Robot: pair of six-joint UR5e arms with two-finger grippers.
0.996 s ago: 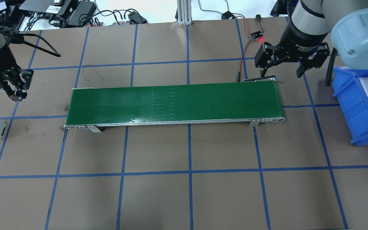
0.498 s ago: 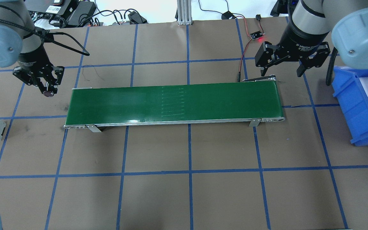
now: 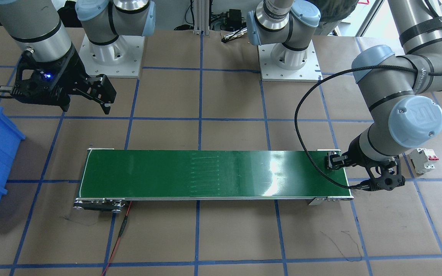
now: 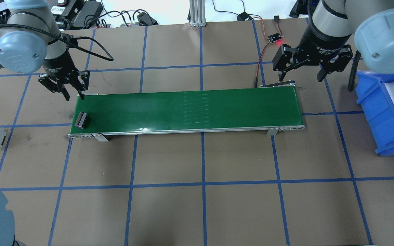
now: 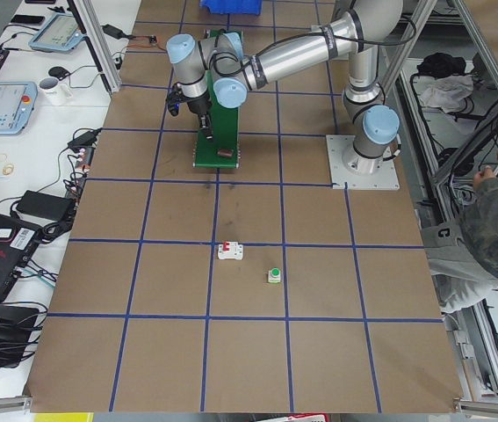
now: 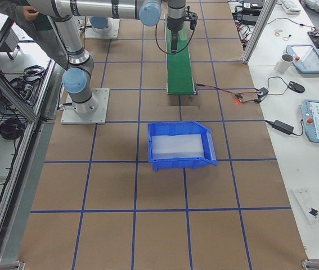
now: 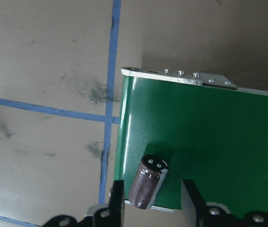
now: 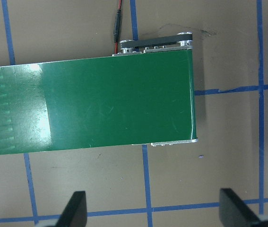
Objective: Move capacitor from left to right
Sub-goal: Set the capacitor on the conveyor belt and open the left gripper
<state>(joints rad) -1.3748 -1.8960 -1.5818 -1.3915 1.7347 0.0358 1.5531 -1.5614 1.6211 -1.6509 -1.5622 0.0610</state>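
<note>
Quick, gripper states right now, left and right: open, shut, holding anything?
Left gripper: open, holding nothing; the small dark cylindrical capacitor lies on the green conveyor belt.
Right gripper: open, empty.

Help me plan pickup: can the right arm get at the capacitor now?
Probably not: the capacitor lies on the belt, at its left end, while the right gripper hovers open past the right end. The left gripper blocks it too, not only distance.

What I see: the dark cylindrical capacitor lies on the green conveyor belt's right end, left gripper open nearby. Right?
No. The overhead view shows the dark cylindrical capacitor at the left end of the green conveyor belt, not the right; the left gripper is open nearby.
</note>
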